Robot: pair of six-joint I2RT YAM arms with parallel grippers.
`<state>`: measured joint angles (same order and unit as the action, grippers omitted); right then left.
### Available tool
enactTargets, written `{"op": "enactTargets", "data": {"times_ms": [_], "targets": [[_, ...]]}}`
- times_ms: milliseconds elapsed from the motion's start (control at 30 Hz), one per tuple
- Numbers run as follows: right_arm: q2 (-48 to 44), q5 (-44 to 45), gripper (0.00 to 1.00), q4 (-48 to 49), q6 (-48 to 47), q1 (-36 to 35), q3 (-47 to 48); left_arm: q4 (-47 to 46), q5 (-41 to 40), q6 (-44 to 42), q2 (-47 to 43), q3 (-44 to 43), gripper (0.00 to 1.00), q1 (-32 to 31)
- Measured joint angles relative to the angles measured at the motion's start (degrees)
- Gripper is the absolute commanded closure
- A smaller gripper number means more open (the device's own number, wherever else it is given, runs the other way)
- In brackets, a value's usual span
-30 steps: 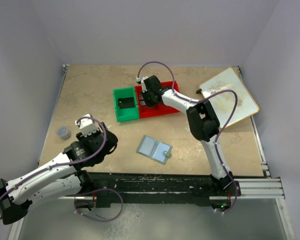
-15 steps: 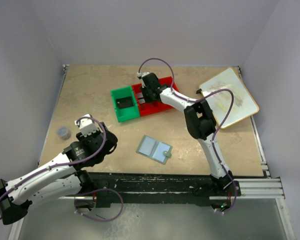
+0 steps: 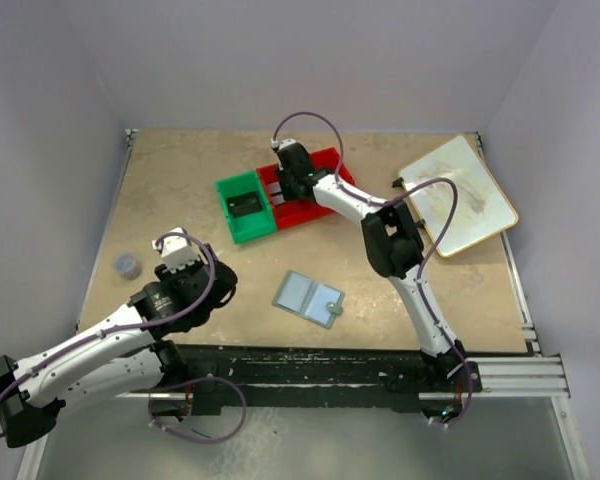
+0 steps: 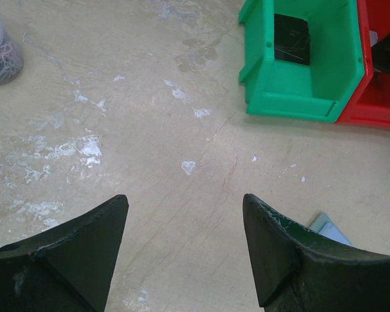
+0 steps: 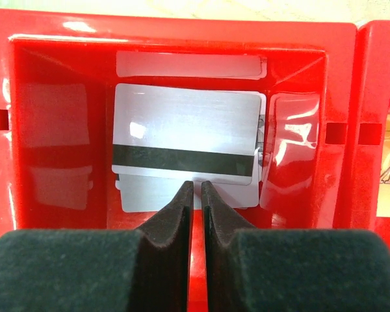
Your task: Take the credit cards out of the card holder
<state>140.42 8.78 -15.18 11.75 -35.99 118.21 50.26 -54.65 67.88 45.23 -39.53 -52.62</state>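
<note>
Biggest thing first: on the tan stone-look tabletop (image 3: 180, 190) my right hand (image 5: 197, 188) is reached way out, pointing down into the red plastic bin (image 5: 169, 32). The green plastic bin (image 4: 292, 104) sits touching it on that hand's left.

My left hand (image 4: 183, 201) hangs well above bare table close to my base. Its jaws are spread wide and there's nothing in them.

The small grey-green fold-over card holder (image 3: 308, 298) lies opened flat, pale blue inside up. It's behind my right hand, back toward the base, and off to the right of my left hand. Its long side is slanted to both. Honestly, neither hand looks clearly nearer. I can't tell if its pockets still hold anything.

A silver credit card (image 5: 188, 130) with a black stripe lies flat on the red bin's floor, right under my right fingertips. It sits on top of a paler card (image 5: 143, 198), long edge crosswise to my fingers. A dark card (image 4: 291, 39) sits in the green bin.

My right jaws are only a crack apart and aren't gripping anything.
</note>
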Motion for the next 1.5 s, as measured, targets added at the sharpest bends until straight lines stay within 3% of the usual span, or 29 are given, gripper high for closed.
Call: {"op": "enactTargets", "data": {"times_ms": [533, 833, 1100, 1500], "targets": [[-1.77, 5.42, 0.87, -1.99, 1.53, -2.14, -3.48, -0.61, 0.02, -0.68, 0.22, 0.00, 0.30, 0.00], [-2.27, 5.20, 0.86, -2.08, 1.81, -2.01, -4.33, -4.07, 0.02, -4.96, 6.88, -4.85, 0.26, 2.40], [1.16, 5.33, 0.84, -2.38, 2.25, -1.84, 1.18, -7.13, 5.27, -9.09, 9.51, -5.51, 0.26, 8.81], [2.93, 7.21, 0.80, -0.94, 3.56, -1.81, 3.30, -8.22, 9.73, -9.99, 9.84, -3.67, 0.26, 9.18]]}}
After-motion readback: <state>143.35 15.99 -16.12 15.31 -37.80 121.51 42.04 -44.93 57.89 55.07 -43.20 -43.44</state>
